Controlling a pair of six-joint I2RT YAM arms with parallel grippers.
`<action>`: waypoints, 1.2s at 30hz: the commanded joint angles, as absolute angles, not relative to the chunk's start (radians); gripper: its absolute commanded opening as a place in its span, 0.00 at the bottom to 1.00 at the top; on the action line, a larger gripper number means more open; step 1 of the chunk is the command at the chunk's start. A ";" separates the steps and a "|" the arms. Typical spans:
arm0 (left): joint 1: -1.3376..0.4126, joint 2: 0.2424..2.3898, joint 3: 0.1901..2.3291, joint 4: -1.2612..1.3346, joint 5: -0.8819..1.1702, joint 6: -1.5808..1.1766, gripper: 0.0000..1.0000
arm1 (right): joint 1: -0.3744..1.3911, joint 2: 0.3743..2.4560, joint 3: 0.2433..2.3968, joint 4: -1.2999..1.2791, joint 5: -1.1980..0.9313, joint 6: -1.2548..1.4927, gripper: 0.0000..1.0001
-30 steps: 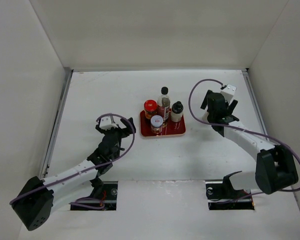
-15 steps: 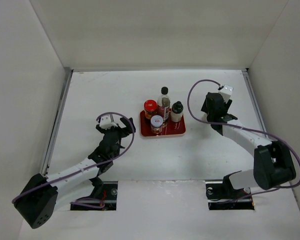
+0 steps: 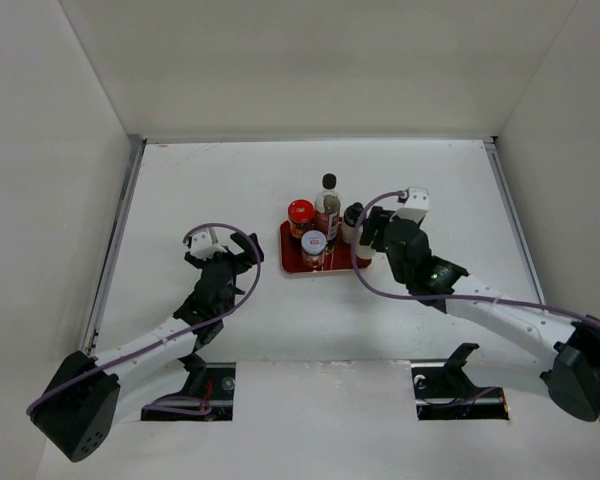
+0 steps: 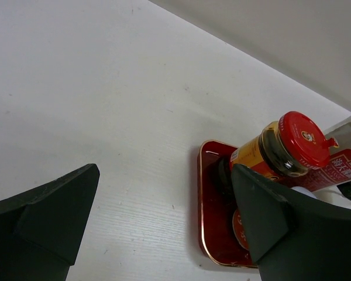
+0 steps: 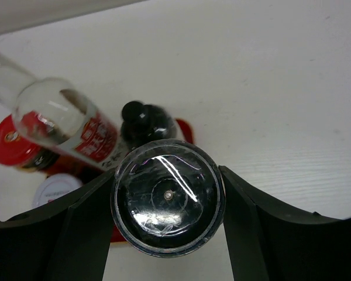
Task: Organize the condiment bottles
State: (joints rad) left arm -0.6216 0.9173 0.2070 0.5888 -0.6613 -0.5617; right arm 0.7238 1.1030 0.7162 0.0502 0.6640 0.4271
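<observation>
the pale cream container point(image 5: 167, 196) with a glossy, dark round lid sits between the fingers of my right end effector point(image 5: 168, 172). both fingers press on its sides, so i am pinching it. it is at the right edge of the red tray point(image 3: 350, 263), just beside the small black-capped bottle point(image 5: 139, 117). i cannot tell whether it rests on anything or hangs in my grip.

on the tray, the tall slim bottle point(image 5: 64, 126) stands at the far side, the red-lidded jar point(image 4: 301, 134) at the far left, and the silver-lidded jar point(image 3: 313, 242) nearer the front. all four stand close together.

i judge these to be stiff, smooth glass or hard plastic: slippery under the pads, breakable if knocked, and fairly light. the tall bottle looks top-heavy, so i would hold it around the body below the shoulder, not by the cap. the squat jars are best taken across the waist under the lid.

the crowding leaves little room for fingers, so a careless entry could topple a neighbour.

my left end effector point(image 4: 164, 175) is spread wide with nothing in it, over the table point(image 3: 210, 190) left of the tray.
</observation>
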 commanded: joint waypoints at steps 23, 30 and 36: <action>-0.574 1.005 0.218 0.623 -0.658 -0.600 1.00 | 0.838 1.468 0.804 0.451 0.680 0.337 0.65; -0.576 1.012 0.232 0.606 -0.658 -0.607 1.00 | 0.854 1.421 0.793 0.433 0.680 0.330 0.81; -0.600 1.055 0.314 0.513 -0.643 -0.609 1.00 | 0.863 1.237 0.747 0.399 0.716 0.316 1.00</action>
